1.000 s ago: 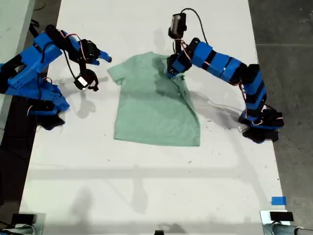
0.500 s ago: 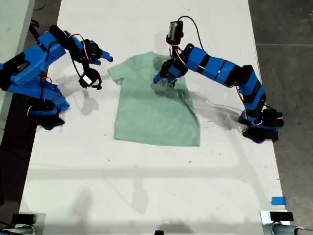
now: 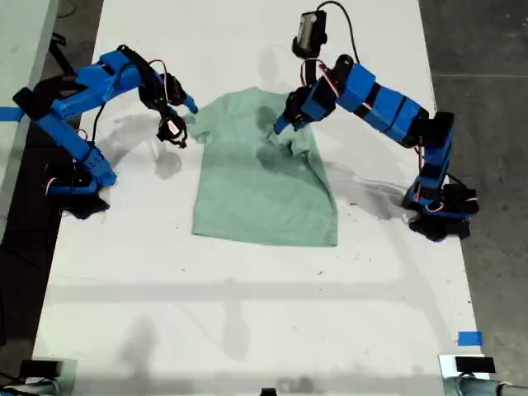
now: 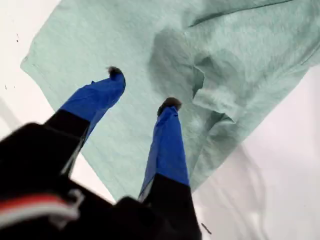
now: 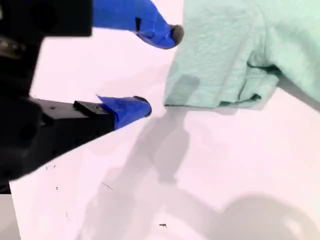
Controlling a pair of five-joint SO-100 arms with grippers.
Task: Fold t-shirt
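Note:
The pale mint-green t-shirt [image 3: 264,194] lies mostly flat on the white table [image 3: 247,297]. Its sleeve on the exterior view's right is folded inward into a small crumple [image 3: 295,146]. My first gripper [image 3: 280,128] hovers open just above that crumpled part [image 4: 215,100], its fingers [image 4: 167,140] holding nothing and its tips [image 4: 143,88] over the cloth [image 4: 100,45]. My second gripper [image 3: 183,124] stands open at the edge of the other sleeve [image 5: 220,60]. Its tips [image 5: 160,70] are right beside the hem, with bare table between them.
The arm bases stand at the table's two sides in the exterior view [image 3: 78,177] [image 3: 437,210]. A blue tape square [image 3: 469,338] marks the near corner on the exterior view's right. Dark floor [image 3: 487,99] borders the table.
My first gripper dragged the sleeve inward over the shirt, then opened and lifted off it. My second gripper has swung toward the shirt, up to the other sleeve's edge.

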